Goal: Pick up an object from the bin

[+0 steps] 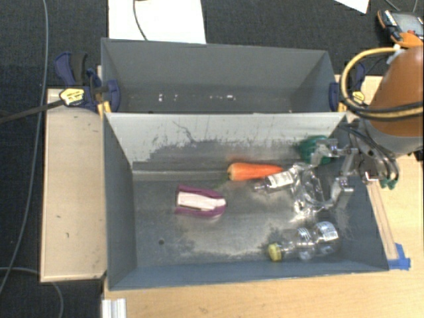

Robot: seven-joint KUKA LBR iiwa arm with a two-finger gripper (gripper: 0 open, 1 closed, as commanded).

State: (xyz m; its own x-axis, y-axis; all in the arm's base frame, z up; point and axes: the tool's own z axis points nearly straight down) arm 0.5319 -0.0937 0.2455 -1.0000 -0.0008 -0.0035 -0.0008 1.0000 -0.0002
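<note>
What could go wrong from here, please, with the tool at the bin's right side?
The tool sits near the grey metal bin's right wall and might scrape it. The orange carrot-shaped toy and silvery crumpled piece lie close together, so a grasp may catch both. The clear yellow-capped bottle could roll if nudged.

- No text, label, brand, number or sign can be read on the grey bin (119, 197) or on the loose things in it.
- The purple-and-white packet (200, 201), left on the bin floor, is too small to tell whether it bears any print.
</note>
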